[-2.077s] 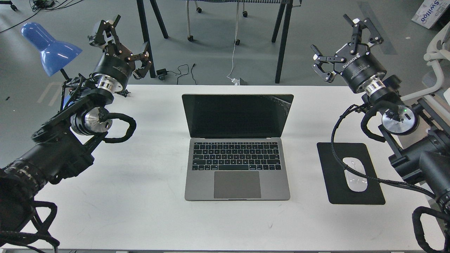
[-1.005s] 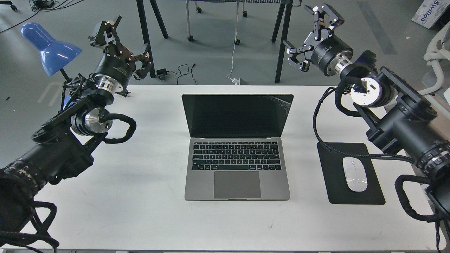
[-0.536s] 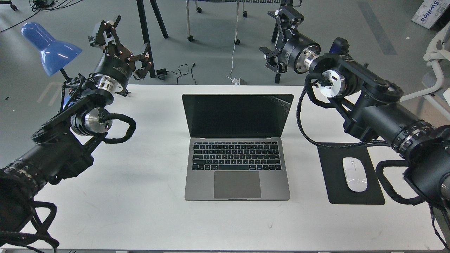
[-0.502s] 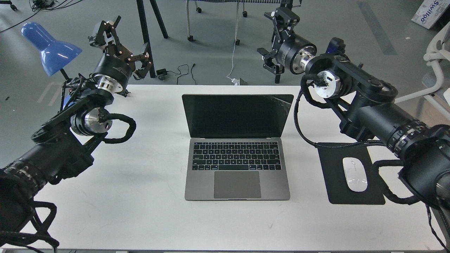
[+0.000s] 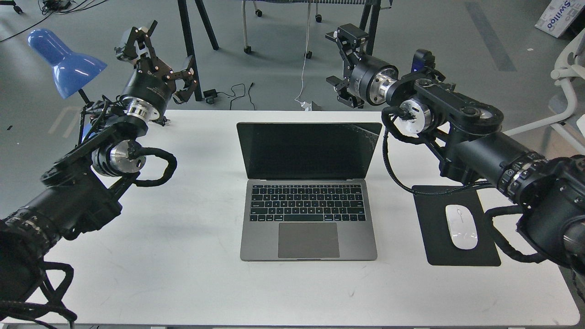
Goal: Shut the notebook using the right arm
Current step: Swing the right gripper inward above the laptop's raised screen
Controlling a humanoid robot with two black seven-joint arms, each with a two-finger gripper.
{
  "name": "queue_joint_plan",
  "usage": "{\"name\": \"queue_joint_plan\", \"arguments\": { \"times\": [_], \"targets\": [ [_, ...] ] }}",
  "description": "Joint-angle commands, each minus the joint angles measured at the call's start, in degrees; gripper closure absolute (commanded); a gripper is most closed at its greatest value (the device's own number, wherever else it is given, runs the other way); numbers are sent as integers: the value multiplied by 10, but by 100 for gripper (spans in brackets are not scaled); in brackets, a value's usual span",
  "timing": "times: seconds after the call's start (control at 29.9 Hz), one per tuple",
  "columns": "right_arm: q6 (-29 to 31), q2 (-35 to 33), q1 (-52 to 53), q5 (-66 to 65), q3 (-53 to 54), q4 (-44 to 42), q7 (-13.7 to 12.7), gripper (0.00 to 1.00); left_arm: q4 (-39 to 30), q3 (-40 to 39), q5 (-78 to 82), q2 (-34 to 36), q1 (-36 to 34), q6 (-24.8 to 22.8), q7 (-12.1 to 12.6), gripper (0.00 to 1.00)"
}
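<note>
Right gripper (image 5: 340,68) hanging open behind notebook (image 5: 308,192), just past lid's top right corner. Lid edge runs left-right, sits toward me. Right arm nearer by far.

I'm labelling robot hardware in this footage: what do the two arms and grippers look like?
Both arms are black with silver joint rings and black corrugated cables. The left gripper and right gripper are black two-finger claws on round bodies; the left body carries white lettering. The right arm has a small blue wrist part.
</note>
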Motion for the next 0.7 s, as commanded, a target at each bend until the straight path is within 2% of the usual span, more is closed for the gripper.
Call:
{"name": "queue_joint_plan", "arguments": {
  "times": [0.0, 0.2, 0.67],
  "targets": [
    [2, -1, 2, 0, -31, 4, -6, 0, 0, 0, 0, 0, 0, 0, 0, 0],
    [19, -1, 10, 1, -86, 5, -10, 0, 0, 0, 1, 0, 0, 0, 0, 0],
    [97, -13, 10, -1, -94, 19, -14, 0, 0, 0, 0, -1, 0, 0, 0, 0]
  ]
}}
